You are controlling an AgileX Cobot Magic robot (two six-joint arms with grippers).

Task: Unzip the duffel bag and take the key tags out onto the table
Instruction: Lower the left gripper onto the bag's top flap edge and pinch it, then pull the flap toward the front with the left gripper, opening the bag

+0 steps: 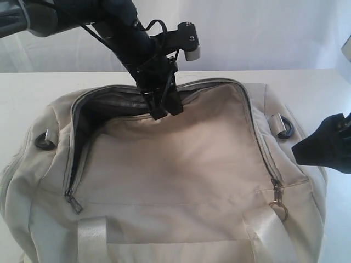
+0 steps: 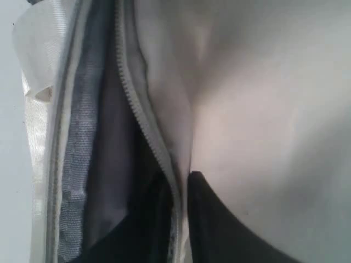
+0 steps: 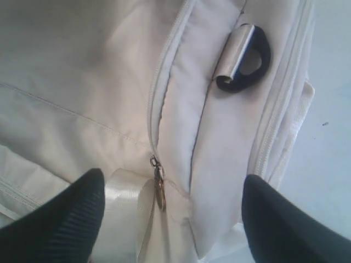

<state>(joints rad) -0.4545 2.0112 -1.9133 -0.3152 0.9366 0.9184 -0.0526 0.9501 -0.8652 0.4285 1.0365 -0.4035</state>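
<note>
No text, label, brand, number or sign is being shown legibly in any view; nothing readable is being displayed on the duffel bag point(image 1: 175, 164) or on the table point(image 1: 33, 87).
</note>
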